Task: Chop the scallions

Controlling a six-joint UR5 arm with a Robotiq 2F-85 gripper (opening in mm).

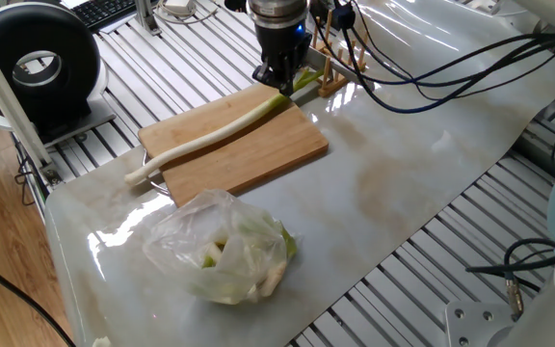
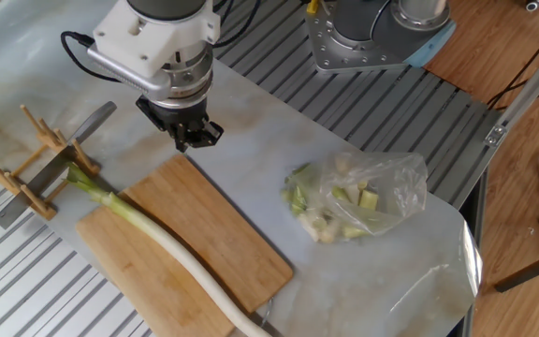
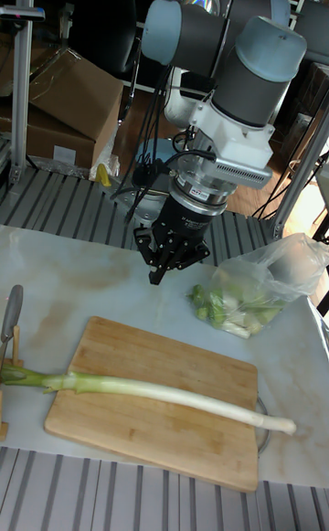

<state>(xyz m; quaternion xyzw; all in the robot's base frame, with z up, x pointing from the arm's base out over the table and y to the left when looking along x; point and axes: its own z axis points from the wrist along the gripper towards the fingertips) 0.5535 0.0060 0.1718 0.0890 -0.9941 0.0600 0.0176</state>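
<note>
We see the scallion (image 3: pixel 155 390) lying whole across the wooden board (image 3: pixel 137 421). Our end effector (image 2: pixel 193 140) hovers above the bench (image 2: pixel 260 168), seemingly pressed together and empty.

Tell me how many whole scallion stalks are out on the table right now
1. The scallion stalk lies lengthwise across the wooden board, uncut, both ends overhanging its edges. The clear bag beside the board holds cut vegetable pieces; any whole stalk inside would be hidden.
</note>
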